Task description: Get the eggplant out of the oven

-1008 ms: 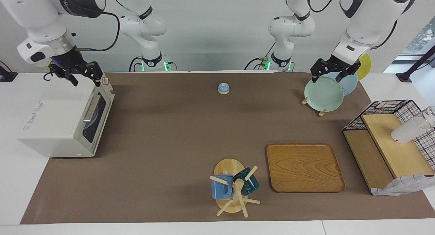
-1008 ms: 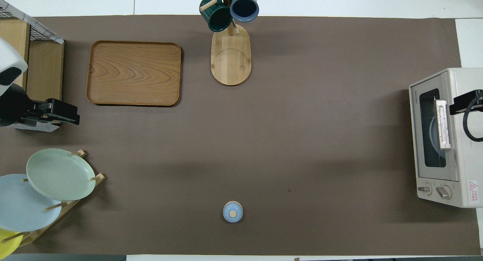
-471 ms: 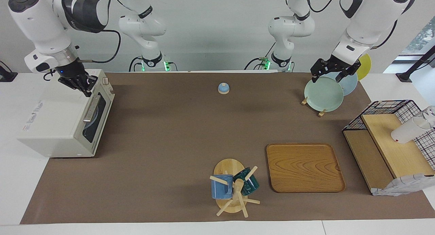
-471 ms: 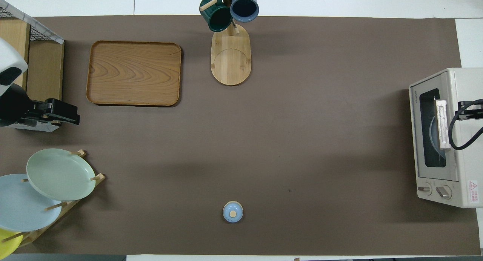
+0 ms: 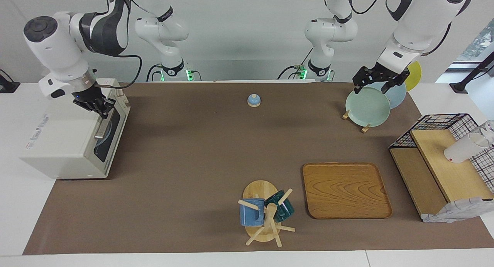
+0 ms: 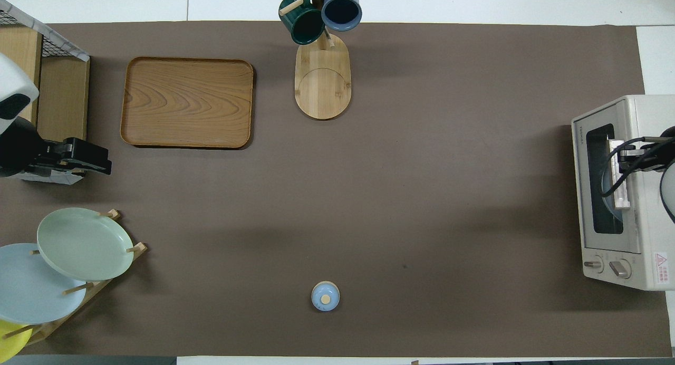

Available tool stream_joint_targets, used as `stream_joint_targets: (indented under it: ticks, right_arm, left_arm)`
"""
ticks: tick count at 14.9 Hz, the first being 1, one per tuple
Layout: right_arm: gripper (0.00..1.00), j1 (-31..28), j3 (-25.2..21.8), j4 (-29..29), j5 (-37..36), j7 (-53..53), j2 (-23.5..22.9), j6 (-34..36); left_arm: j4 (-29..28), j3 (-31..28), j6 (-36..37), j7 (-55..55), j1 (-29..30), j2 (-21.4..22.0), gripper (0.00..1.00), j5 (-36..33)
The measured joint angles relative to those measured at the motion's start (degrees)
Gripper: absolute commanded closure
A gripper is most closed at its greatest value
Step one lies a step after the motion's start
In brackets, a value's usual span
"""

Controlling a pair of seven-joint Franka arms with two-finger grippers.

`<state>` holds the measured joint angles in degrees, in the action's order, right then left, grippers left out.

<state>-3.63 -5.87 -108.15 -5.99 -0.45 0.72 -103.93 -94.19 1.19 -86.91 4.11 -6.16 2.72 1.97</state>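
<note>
**Facing view.** I am the right gripper [image 5: 101, 108]. My fingertips are pressed together with nothing between them, and I sit low over the top edge of the oven [image 5: 61, 143], at the right arm's end of the table. My tips are at the end of the silver handle [image 5: 103, 124] that lies farther from the robots. I cannot tell whether I touch it. The door [image 5: 110, 137] is closed. The eggplant does not show, and I judge it is inside, hidden by the dark glass. The left gripper [image 5: 380, 83] waits with its fingers apart high up between the green plate [image 5: 367, 107] on the rack and the wooden shelf.

As I judge it, the step in hand is opening the door. With shut fingers I cannot clamp the bar, so I should hook my tips between the handle and the glass. Then I should draw outward and down along the door's hinge arc, not straight out, or the whole oven may slide.

**Overhead view.** From above, the right gripper [image 6: 625, 159] overlaps the handle [image 6: 618, 191] toward the end farther from the robots. So I would check where I am along the bar first. A pull at one end could let me slip off or turn the oven [image 6: 651, 238] on the mat. A pale curved rim shows through the door's window [image 6: 596, 207], but no eggplant.
</note>
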Motion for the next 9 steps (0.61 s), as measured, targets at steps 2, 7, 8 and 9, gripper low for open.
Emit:
stream_joint_targets:
  ticks: [2,7,8,9]
  right_arm:
    - [1.0,-0.4,0.0,-1.7,-0.8,0.0,-0.5,-2.6]
    - [1.0,-0.4,0.1,-4.5,-1.2,-0.2,-0.3,-5.2]
    - [1.0,-0.2,0.1,-4.8,-1.2,-0.2,-0.2,-5.6]
    - [1.0,-0.1,0.2,-5.4,-1.2,-0.2,0.1,-6.2]
  left_arm:
    - [0.0,0.0,0.0,0.0,0.0,0.0,0.0,0.0]
    - [0.0,0.0,0.0,0.0,0.0,0.0,0.0,0.0]
    - [0.0,0.0,0.0,0.0,0.0,0.0,0.0,0.0]
    - [0.0,0.0,0.0,0.0,0.0,0.0,0.0,0.0]
